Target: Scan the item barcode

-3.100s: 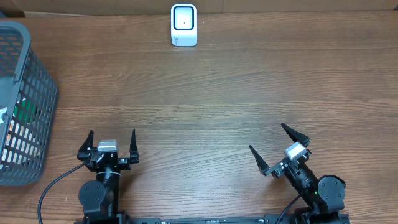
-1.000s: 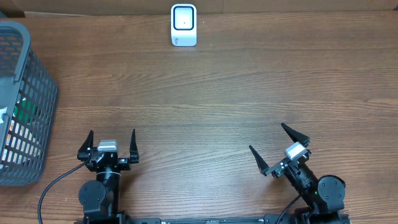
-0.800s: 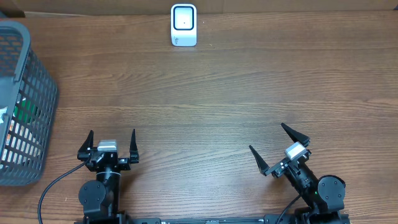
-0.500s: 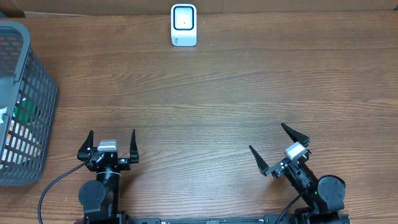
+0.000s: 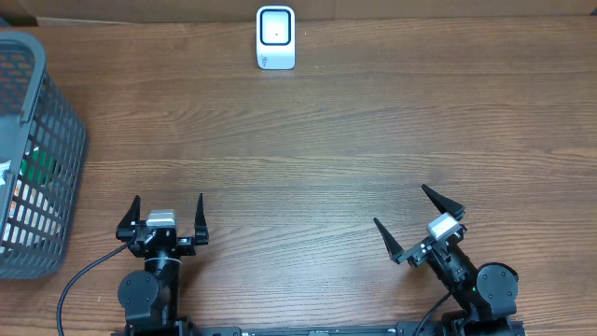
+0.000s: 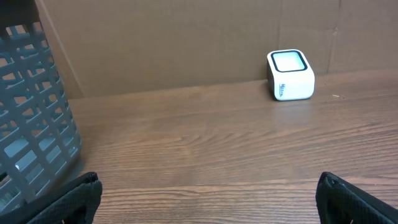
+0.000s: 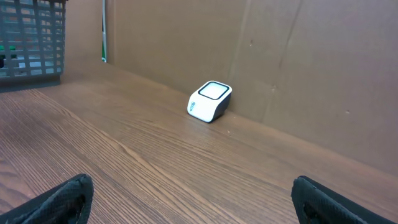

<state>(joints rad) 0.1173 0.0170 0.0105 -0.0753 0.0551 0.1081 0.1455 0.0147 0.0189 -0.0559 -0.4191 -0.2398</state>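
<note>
Your left claw (image 5: pixel 168 201) and right claw (image 5: pixel 400 204) sat spread, empty, near tabletop (image 5: pixel 326 140) edge. Green item (image 5: pixel 37 168) lay in basket (image 5: pixel 61 140), left of left claw, probably awaiting pickup. Scanner (image 5: pixel 276 37) stood well ahead, window up, ready for barcode.

We look down on a brown wooden table (image 5: pixel 317 149), its grain running side to side across the whole overhead view. Along its far edge stands a plain cardboard wall (image 6: pixel 161 43) with upright creases, and the light falls evenly
</note>
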